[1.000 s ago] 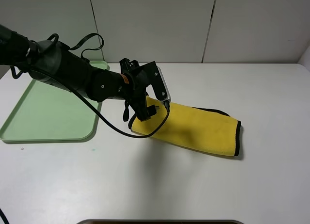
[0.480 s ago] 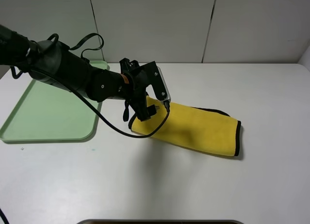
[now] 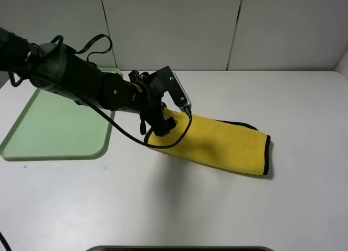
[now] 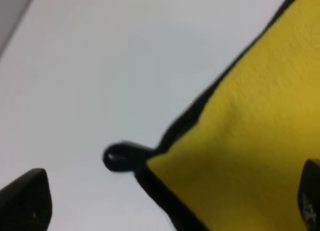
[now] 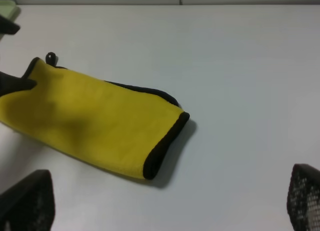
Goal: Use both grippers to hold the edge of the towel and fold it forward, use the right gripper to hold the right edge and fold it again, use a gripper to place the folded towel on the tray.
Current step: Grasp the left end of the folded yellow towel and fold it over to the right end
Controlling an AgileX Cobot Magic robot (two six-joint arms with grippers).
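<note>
Left pincer (image 3: pixel 173 118) spread, over loop (image 4: pixel 117 157) corner of towel (image 3: pixel 223 145); right pincer (image 5: pixel 165 201) spread, clear of towel; towel lies long on tabletop (image 3: pixel 244 207), right of tray (image 3: pixel 49 126); judge: right takes black right edge (image 3: pixel 267 156) squarely, folds leftward, matches corners

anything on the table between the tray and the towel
Nothing: bare table between tray and towel in the exterior high view; the left arm reaches across above it.
</note>
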